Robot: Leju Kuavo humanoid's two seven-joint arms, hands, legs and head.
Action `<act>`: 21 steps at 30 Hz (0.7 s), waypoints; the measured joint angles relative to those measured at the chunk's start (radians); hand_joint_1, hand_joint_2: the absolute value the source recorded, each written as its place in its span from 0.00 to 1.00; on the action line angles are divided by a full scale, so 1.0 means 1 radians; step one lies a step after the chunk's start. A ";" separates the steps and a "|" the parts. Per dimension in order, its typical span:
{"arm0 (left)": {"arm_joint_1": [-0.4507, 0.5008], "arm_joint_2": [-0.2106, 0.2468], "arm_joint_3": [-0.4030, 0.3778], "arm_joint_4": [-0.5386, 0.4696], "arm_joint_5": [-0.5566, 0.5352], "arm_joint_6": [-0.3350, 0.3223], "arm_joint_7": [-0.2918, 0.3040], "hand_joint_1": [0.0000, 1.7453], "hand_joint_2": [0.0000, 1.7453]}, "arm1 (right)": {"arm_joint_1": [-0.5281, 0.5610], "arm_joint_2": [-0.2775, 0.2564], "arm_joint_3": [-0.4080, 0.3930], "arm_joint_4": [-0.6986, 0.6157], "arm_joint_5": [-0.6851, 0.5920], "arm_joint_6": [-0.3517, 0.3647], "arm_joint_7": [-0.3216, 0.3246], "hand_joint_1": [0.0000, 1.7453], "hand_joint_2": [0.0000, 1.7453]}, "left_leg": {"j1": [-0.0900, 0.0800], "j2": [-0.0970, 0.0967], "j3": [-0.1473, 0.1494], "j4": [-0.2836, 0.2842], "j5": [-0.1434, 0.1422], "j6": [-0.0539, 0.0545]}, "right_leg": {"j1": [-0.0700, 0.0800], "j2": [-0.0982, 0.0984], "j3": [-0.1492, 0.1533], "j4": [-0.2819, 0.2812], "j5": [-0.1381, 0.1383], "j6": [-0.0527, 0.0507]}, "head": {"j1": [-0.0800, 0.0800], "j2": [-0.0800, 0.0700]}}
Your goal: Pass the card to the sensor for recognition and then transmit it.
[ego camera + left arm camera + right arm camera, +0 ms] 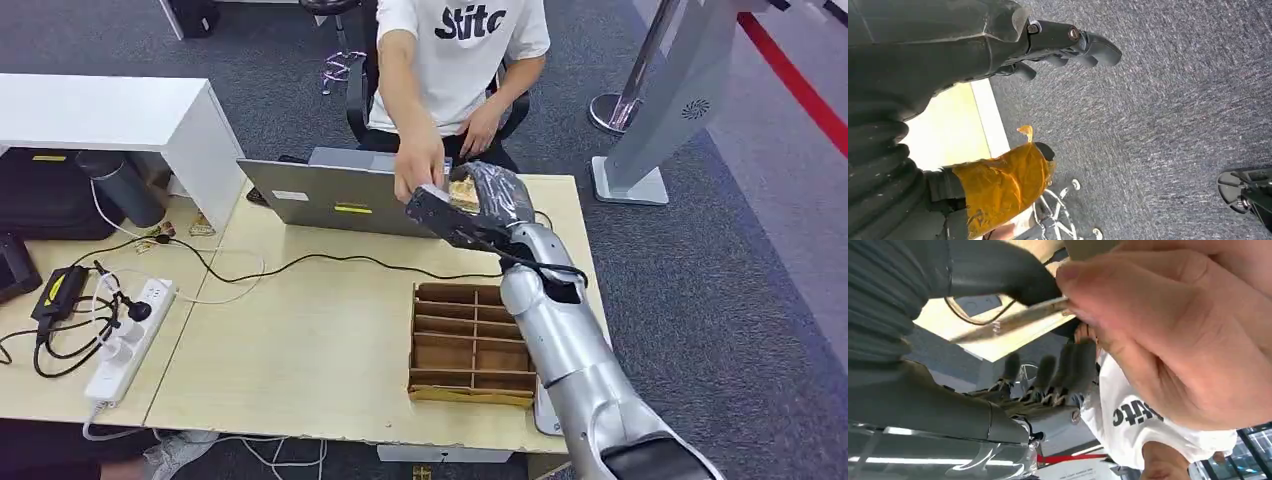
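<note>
My right hand is raised above the back of the table, over the edge of the grey laptop. In the right wrist view the card shows edge-on as a thin pale strip, with a person's thumb pressing on it and a dark finger under it. A seated person's hand meets my hand and pinches the same card with its fingers. My left hand hangs over the grey carpet beside the table edge with its fingers apart, holding nothing.
A wooden divided box stands near the table's front right, beside my right forearm. A flat white object lies partly hidden under that arm. A power strip and cables lie at the left. A white cabinet stands back left.
</note>
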 joint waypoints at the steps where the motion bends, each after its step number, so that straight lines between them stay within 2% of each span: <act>1: 0.000 0.000 0.000 0.000 0.000 0.000 0.000 0.00 1.00 | 0.000 0.002 -0.002 0.000 -0.004 0.002 -0.003 1.00 1.00 | 0.000 0.000 0.000 0.000 0.000 0.000 | 0.000 0.000 0.000 0.000 0.000 0.000 | 0.000 0.000; 13: 0.000 0.000 0.000 0.000 0.002 0.006 0.000 0.00 1.00 | 0.002 0.011 -0.025 0.007 -0.051 0.005 -0.049 1.00 1.00 | 0.000 0.000 0.000 0.000 0.000 0.000 | 0.000 0.000 0.000 0.000 0.000 0.000 | 0.000 0.000; 18: 0.001 -0.001 0.000 0.000 0.016 0.012 0.003 0.00 1.00 | 0.041 0.011 -0.040 -0.084 -0.104 0.009 -0.098 1.00 1.00 | 0.000 0.000 0.000 0.000 0.000 0.000 | 0.000 0.000 0.000 0.000 0.000 0.000 | 0.000 0.000; 21: 0.002 -0.003 0.000 0.000 0.018 0.013 0.005 0.00 1.00 | 0.068 0.010 -0.041 -0.146 -0.117 0.019 -0.105 1.00 1.00 | 0.000 0.000 0.000 0.000 0.000 0.000 | 0.000 0.000 -0.001 0.000 0.000 0.000 | 0.000 0.000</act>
